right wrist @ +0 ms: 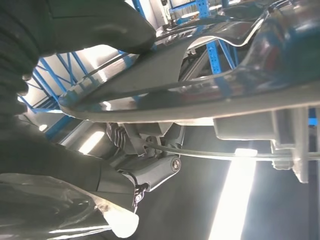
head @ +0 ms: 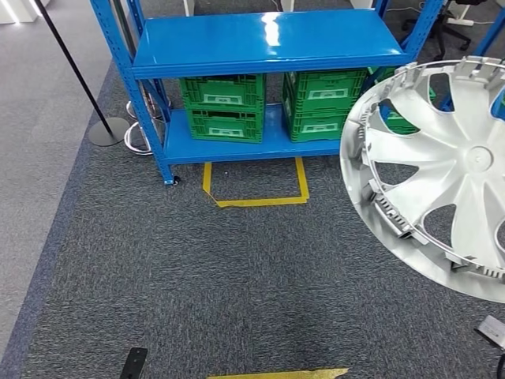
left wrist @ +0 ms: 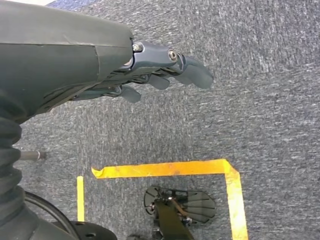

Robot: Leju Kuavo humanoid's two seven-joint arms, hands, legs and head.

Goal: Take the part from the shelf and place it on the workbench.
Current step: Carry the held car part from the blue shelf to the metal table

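The part is a silver wheel cover [head: 440, 166] with curved spokes, held up in the air at the right of the head view, in front of the blue shelf [head: 268, 43]. In the right wrist view my right hand [right wrist: 151, 170] grips the wheel cover [right wrist: 211, 95] by its rim, thumb on one side and darker fingers on the other. My left hand [left wrist: 158, 75] hangs over the grey carpet, its fingers loosely stretched and nothing in them.
Two stacks of green crates [head: 223, 106] [head: 321, 103] sit on the shelf's lower board. Yellow tape [head: 256, 197] marks a square on the carpet before the shelf, with more tape [head: 280, 373] near me. A black stand's pole and base [head: 107, 130] are at the left.
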